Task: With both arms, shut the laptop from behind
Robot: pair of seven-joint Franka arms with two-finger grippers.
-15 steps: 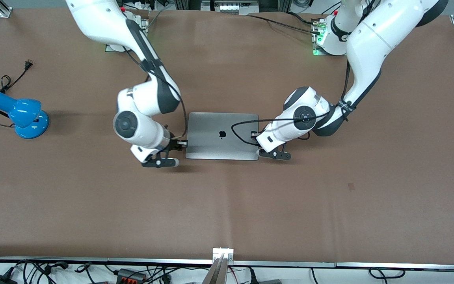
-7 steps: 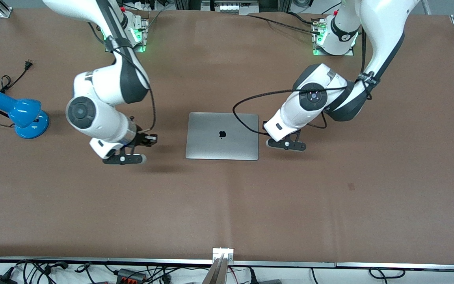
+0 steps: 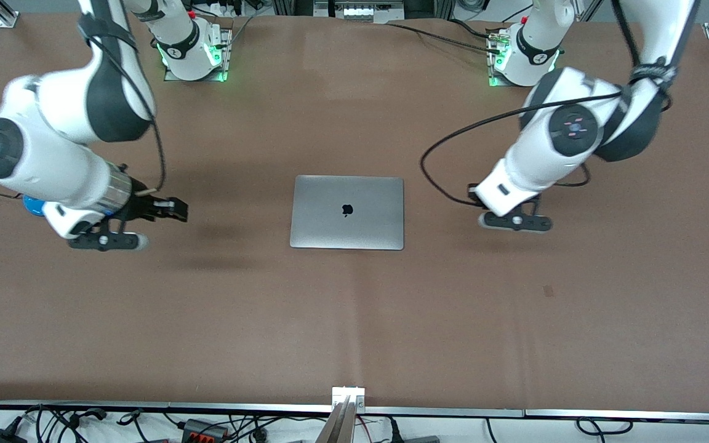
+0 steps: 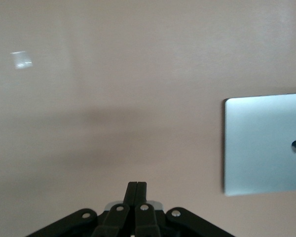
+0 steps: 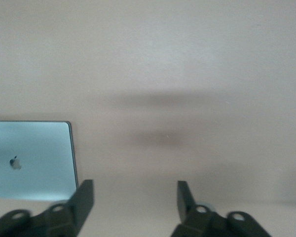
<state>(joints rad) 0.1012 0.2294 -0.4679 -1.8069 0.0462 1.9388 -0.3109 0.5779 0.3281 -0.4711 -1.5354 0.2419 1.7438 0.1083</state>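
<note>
Laptop lies shut and flat mid-tabletop, logo up, between my two claws and touching neither. My left claw has its fingers pressed together on nothing, over bare tabletop toward the left arm's end. My right claw hangs spread wide, empty, toward the right arm's end, beside the blue lamp.

The laptop lies shut and flat on the brown surface, silver-grey lid up, its dark apple logo showing at the lid's middle. It sits midway between my two arms, square to the surface's edges.
</note>
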